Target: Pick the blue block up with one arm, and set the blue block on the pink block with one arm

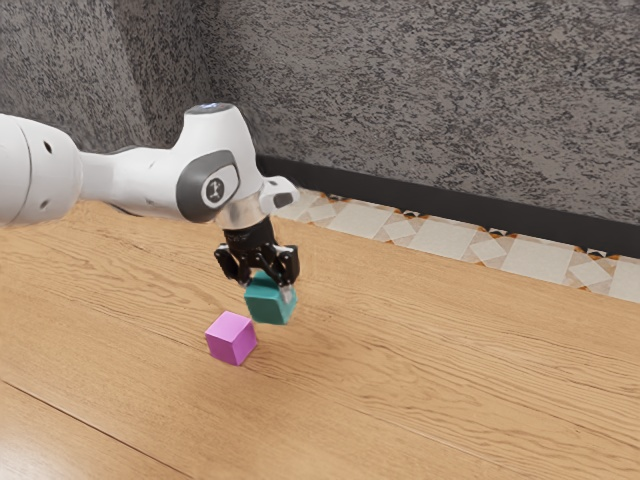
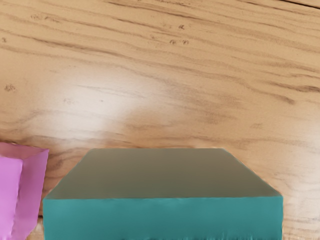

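Now outstretched, arm (image 1: 120, 180) points gripper (image 1: 268, 284) down — apparently clasping blue block (image 1: 271, 305).

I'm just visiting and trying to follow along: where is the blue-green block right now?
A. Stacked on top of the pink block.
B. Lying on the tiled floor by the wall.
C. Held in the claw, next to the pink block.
C: the claw grips the blue-green block from two sides, while the pink block sits beside it on the wooden table with a bare top.

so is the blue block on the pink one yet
No: the pincer holds the blue block beside the pink block, not on it.
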`<state>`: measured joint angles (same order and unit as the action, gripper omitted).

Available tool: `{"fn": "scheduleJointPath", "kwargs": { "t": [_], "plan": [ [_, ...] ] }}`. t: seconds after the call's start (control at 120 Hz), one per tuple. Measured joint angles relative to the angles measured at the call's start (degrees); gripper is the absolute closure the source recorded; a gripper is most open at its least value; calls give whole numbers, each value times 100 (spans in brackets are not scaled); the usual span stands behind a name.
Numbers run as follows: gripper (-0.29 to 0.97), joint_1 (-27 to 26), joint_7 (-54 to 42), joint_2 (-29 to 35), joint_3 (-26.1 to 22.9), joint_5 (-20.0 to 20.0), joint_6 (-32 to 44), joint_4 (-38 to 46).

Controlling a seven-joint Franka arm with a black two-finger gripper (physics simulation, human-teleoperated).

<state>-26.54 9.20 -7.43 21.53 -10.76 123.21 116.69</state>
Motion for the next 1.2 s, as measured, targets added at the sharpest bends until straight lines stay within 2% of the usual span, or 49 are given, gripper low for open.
{"fn": "scheduleJointPath", "kwargs": {
  "t": [0.333, 1.2],
  "plan": [
    [31, 604, -724, 122, -27, 205, 16, 391],
    [31, 708, -2028, -198, -27, 117, 371, 400]
  ]
}}
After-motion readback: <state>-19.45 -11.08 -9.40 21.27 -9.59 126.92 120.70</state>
